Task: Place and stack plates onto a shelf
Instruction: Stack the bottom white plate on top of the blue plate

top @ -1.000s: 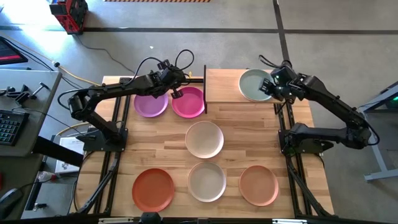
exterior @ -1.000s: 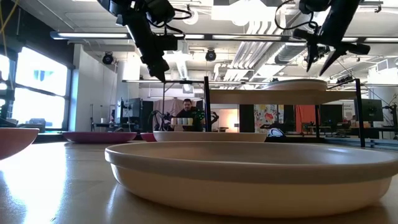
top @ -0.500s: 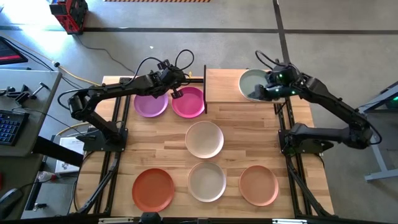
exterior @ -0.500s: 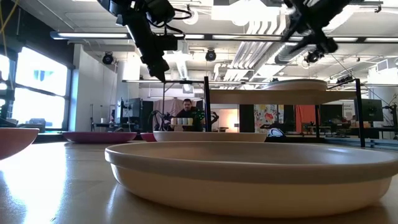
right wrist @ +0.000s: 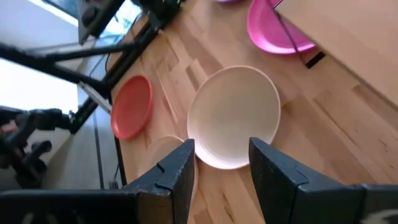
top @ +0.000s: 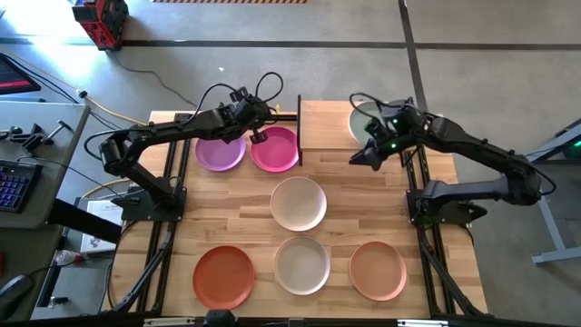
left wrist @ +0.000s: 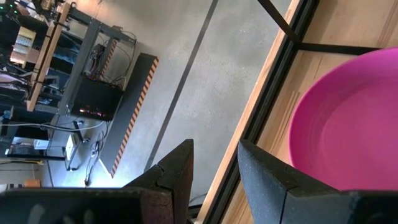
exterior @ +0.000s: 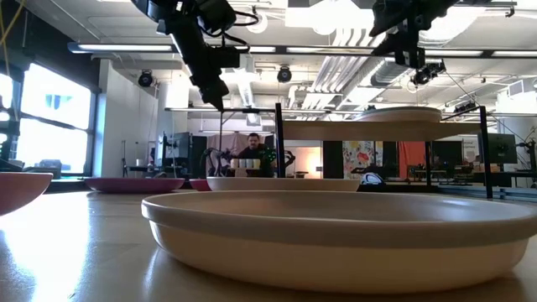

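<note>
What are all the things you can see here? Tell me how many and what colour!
Purple plate: one, purple, on the table at the back left.
Magenta plate: one, pink-magenta, on the table beside the purple one, next to the shelf.
Mint plate: one, pale green, on the shelf, partly hidden by the right arm.
Cream plate: one, cream, middle of the table.
Off-white plate: one, off-white, front row, middle.
Orange-red plate: one, front row, left.
Peach plate: one, front row, right.
Shelf: one, light wood, back of the table.
Table: one, light wood.
Person: one, far behind the table.
Left gripper: open, empty, above the magenta plate's edge.
Right gripper: open, empty, at the shelf's front edge.
</note>
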Available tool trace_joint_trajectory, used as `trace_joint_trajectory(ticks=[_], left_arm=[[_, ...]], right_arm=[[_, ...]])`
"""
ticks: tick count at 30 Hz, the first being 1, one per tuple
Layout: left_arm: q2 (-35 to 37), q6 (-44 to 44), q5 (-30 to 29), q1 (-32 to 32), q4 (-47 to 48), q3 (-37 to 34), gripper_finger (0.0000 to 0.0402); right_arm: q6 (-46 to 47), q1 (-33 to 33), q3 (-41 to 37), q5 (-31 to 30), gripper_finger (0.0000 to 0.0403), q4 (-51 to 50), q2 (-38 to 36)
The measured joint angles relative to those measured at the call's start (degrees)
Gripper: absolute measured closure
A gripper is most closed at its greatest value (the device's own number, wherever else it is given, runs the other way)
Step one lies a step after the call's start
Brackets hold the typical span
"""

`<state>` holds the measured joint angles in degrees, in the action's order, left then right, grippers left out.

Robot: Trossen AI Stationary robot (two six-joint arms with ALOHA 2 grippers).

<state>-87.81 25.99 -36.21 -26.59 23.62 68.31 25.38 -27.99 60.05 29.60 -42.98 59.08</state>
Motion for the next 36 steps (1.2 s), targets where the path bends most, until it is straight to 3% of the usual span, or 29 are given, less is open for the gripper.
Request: trace_joint_trajectory(ticks=[10, 20, 26, 30, 36], left_arm=[[0.00, -16.48, 1.66, 1.35, -1.09, 0.00, 0.0284], [0.00, -17.07, 3.76, 1.84, -1.00, 0.00, 0.0284], [0.00, -22.98, 6.16, 1.84, -1.95, 0.00, 0.0284], [0.00, -28.35, 15.06, 2.32, -2.60, 0.00, 0.0284], [0.00, -35.92, 31.30, 5.50, -2.45, 0.00, 0.0284]], right_arm=[[-8.37, 4.75, 0.00, 0.00, 0.0270, -9.60, 1.01], [-13.91, 9.69, 0.00, -0.04, 0.0270, -16.47, 0.99], [-11.33, 13.61, 0.00, -1.59, 0.0270, -16.29, 0.99], [-2.94, 15.89, 0.00, -6.23, 0.0270, -16.30, 0.99], [12.53, 18.34, 0.00, -8.18, 0.0270, -15.75, 0.99]])
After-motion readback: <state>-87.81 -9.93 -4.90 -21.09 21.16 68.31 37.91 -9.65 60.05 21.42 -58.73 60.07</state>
